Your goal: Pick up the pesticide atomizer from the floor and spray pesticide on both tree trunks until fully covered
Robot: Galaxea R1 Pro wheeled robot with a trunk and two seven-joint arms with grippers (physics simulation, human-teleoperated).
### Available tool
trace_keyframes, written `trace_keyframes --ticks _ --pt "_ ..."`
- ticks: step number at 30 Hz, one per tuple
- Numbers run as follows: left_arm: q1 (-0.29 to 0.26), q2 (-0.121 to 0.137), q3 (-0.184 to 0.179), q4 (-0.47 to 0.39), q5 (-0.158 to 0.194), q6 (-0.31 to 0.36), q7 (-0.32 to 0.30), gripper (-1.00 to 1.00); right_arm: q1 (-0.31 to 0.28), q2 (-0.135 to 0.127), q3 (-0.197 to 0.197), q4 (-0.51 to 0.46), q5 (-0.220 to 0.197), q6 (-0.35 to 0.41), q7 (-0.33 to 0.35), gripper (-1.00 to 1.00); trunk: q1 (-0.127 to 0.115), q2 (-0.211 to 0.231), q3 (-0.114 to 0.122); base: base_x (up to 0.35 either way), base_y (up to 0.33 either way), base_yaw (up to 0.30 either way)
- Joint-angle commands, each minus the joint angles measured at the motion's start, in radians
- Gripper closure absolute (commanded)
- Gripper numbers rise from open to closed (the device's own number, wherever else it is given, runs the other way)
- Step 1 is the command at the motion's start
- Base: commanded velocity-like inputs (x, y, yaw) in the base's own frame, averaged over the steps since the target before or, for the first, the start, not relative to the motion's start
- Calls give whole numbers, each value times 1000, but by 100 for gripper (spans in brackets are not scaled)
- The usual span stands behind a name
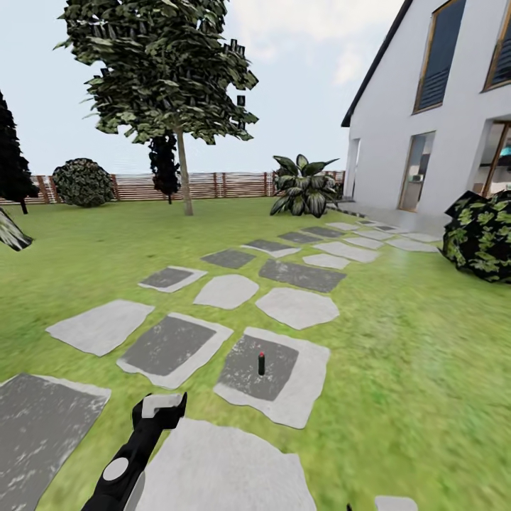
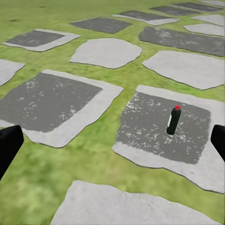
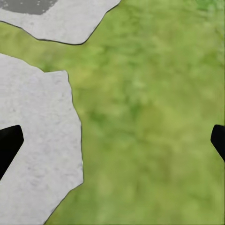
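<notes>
- The pesticide atomizer (image 1: 261,363) stands upright in the middle of a dark grey paving slab (image 1: 245,380) with a pale border, part of a stepping-stone path across the garden lawn (image 1: 397,355). It is a slim black bottle with a red cap.
- In the left wrist view the atomizer (image 2: 173,120) stands on the same slab, ahead of the left gripper (image 2: 112,145) and nearer one of its fingers (image 2: 8,146) than the other; the fingers are spread wide apart, with nothing between them, well apart from the atomizer.
- In the head view the left gripper (image 1: 162,411) hangs over the grass edge just short of the atomizer's slab, beside a pale stone (image 1: 220,468).
- The right gripper (image 3: 112,143) has its fingers (image 3: 9,143) wide apart, nothing held, above grass and the edge of a pale stone (image 3: 37,154).
- Far beyond the atomizer, a tree (image 1: 160,67) with a thin grey-brown trunk (image 1: 185,177) rises before the slatted wooden fence (image 1: 213,184).
- To the right of the path stands a white house (image 1: 433,113), with a leafy bush (image 1: 482,234) near it.
</notes>
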Motion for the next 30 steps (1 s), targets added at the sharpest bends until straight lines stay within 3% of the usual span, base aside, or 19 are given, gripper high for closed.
trace_keyframes --ticks 1,17,30 --pt "0 0 0 0 0 0 0 -100 0 0 0 0 0 0 0 -100 0 0 0 335 -77 0" --pt "0 0 0 0 0 0 0 -100 0 0 0 0 0 0 0 -100 0 0 0 317 -143 4" --pt "0 0 0 0 0 0 0 -100 0 0 0 0 -1 0 0 -100 0 0 0 268 -187 132"
